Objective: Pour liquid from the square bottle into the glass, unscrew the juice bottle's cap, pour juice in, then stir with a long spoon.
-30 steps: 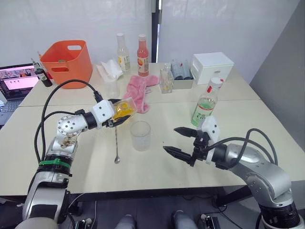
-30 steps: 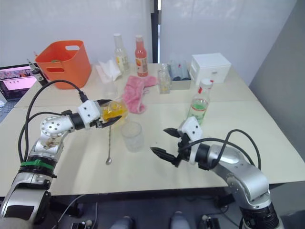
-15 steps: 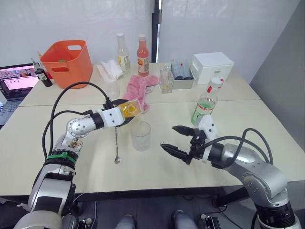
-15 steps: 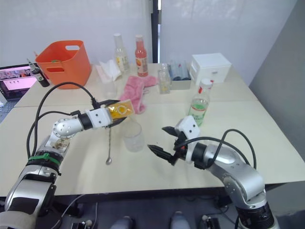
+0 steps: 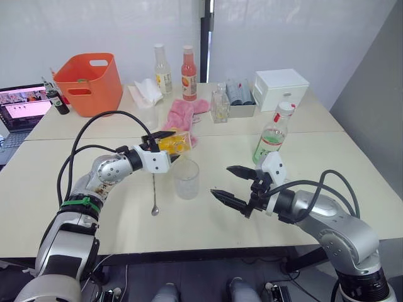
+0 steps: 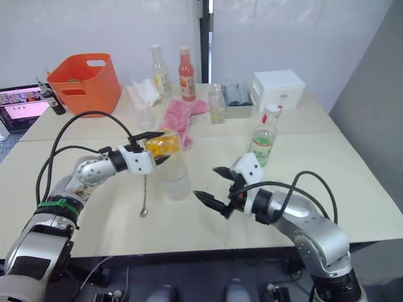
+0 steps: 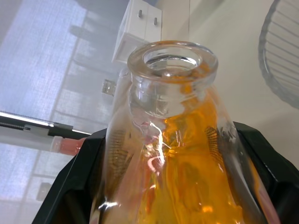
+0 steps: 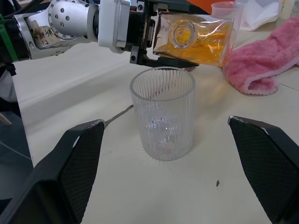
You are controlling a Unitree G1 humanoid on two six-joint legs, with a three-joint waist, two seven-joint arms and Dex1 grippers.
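The left gripper [image 5: 165, 146] is clenching the square bottle [image 5: 174, 143] tipped on its side, mouth hanging just behind the glass [image 5: 186, 178] rim; pouring from there risks liquid splashing onto the bench [image 5: 208, 220]. The right gripper [image 5: 234, 185] is waiting beside the glass, fingers spread wide.

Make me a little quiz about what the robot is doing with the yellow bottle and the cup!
1. True or false: the left gripper holds the square bottle tipped above the glass.
2. The right gripper's jaws are: A) open B) shut on the juice bottle
3. What lies on the table beside the glass?

Key: 1 true; 2 A; 3 the long spoon.
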